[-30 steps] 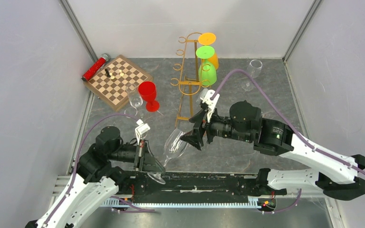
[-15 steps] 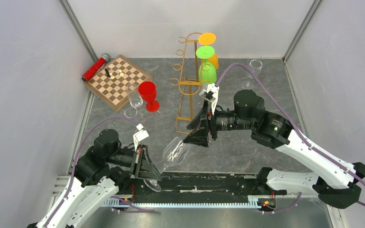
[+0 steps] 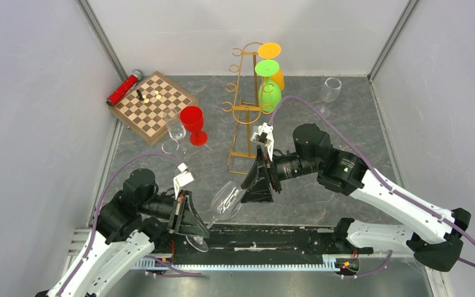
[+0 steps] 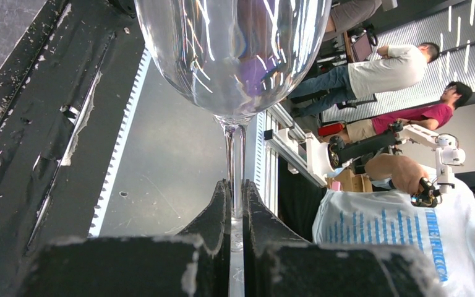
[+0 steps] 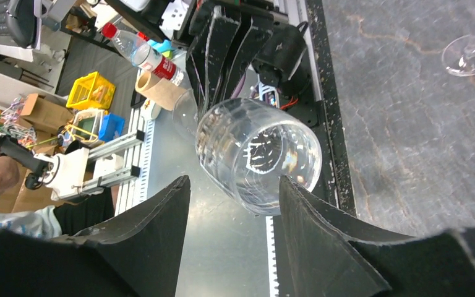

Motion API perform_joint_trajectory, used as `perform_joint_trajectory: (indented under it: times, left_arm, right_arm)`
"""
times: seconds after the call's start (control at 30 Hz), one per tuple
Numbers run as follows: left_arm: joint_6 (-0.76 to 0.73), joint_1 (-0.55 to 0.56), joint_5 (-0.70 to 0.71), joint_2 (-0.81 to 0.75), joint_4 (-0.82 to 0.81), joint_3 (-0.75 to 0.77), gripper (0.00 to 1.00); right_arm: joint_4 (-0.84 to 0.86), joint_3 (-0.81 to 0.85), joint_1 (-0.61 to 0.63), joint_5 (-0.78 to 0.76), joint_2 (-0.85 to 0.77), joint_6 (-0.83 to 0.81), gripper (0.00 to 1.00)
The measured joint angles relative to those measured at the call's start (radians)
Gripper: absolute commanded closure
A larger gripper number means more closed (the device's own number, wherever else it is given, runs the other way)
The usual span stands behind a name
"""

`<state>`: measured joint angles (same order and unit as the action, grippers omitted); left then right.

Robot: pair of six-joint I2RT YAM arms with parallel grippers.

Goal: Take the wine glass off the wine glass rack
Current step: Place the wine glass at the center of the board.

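Clamping the stem, the left gripper (image 4: 236,207) held the wine glass (image 3: 226,199) tilted near-centre, clear of the far wine glass rack (image 3: 245,106); the right gripper (image 5: 234,184) had its jaws apart at the bowl; shirt (image 4: 371,223) lettering was illegible

We're in a robotics lab here: a white-walled test booth (image 3: 31,93) boxes in the grey table (image 3: 359,117). Beyond it, people (image 4: 383,68) stand by another robot arm (image 4: 436,139) (yellow crate (image 5: 93,90) and cardboard boxes (image 5: 31,108) nearby).
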<state>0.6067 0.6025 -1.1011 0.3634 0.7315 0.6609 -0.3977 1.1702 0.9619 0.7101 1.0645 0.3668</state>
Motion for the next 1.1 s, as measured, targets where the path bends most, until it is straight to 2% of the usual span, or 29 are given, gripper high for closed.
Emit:
perform_joint_trajectory:
  times: [0.5,1.1]
  left_arm:
    - [-0.014,0.000,0.000,-0.005,0.005,0.000,0.98]
    - [-0.027,0.002,-0.010,-0.006,0.004,0.000,0.98]
  right_arm:
    - [0.118,-0.079,-0.002,0.121,-0.001,0.043,0.66]
    - [0.192,-0.088,-0.005,0.156,0.006,0.071,0.81]
